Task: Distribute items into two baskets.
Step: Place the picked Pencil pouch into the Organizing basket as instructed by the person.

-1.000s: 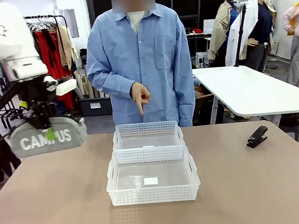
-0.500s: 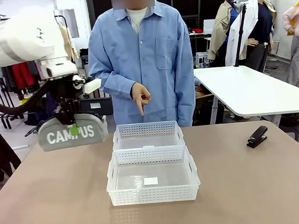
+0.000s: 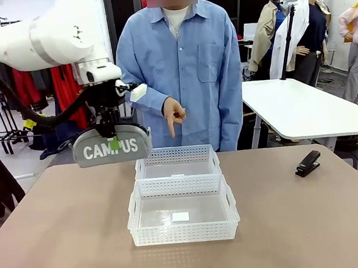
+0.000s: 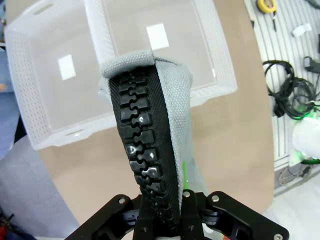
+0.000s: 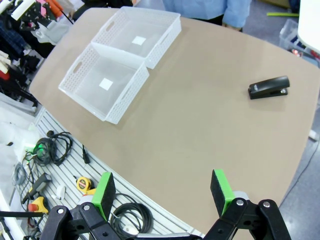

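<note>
Baskets (image 3: 184,238) are sitting empty; left hand (image 3: 113,138) is clenching the pouch (image 3: 112,148) aloft beside them, right hand (image 5: 162,181) gaping, stapler (image 3: 308,163) lying on tabletop (image 3: 302,230).

The grey CAMPUS pouch (image 3: 112,147) hung aloft just left of the far basket (image 3: 176,153), which touched the near basket (image 3: 184,233); the black stapler (image 3: 308,163) lay well right of them

My brown desk (image 3: 314,222) runs across to a person (image 3: 190,57) in a light-blue shirt standing at its far edge. Behind are a white table (image 3: 297,107) on the right and red garments (image 3: 66,81) on the left. Below the desk's near edge, black cables (image 5: 52,149) and a yellow tape measure (image 5: 83,184) lie on a ribbed panel (image 5: 100,160).
</note>
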`<state>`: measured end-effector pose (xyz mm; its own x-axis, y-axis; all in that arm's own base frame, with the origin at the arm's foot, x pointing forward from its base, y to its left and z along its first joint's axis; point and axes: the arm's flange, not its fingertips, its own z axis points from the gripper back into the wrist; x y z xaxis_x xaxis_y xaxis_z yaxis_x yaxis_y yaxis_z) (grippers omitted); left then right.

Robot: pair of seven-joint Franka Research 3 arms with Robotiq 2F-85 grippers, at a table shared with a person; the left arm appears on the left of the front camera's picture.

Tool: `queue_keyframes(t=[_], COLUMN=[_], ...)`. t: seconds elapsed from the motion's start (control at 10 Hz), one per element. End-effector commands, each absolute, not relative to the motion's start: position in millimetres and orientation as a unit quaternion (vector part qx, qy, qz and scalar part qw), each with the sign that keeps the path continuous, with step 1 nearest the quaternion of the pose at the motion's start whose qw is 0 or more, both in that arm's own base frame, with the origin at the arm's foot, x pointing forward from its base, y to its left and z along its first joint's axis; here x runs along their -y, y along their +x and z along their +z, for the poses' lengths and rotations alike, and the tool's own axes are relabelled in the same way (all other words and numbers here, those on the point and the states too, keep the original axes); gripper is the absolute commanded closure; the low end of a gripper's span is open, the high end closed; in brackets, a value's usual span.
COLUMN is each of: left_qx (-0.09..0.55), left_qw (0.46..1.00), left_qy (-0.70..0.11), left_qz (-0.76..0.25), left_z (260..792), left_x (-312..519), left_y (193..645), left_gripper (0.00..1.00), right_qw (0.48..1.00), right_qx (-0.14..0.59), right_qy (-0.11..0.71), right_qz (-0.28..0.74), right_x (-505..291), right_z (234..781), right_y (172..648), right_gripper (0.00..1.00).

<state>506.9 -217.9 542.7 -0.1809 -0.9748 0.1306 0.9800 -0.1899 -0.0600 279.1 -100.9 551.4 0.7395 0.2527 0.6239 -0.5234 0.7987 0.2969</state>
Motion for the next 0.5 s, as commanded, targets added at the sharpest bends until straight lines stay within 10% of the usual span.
queue_keyframes(t=[0.0, 0.4], left_qx=[0.02, 0.032], left_qw=[0.649, 0.659], left_qy=[-0.057, -0.048], left_qz=[-0.758, -0.75], left_z=[547, 537], left_x=[234, 269], left_y=[520, 529], left_gripper=[1.0, 1.0], right_qw=[0.9, 0.9], right_qx=[0.293, 0.293], right_qy=[0.239, 0.239], right_qz=[0.218, 0.218], right_x=[100, 100], right_z=[552, 552], right_y=[279, 279], right_gripper=[0.0, 0.0])
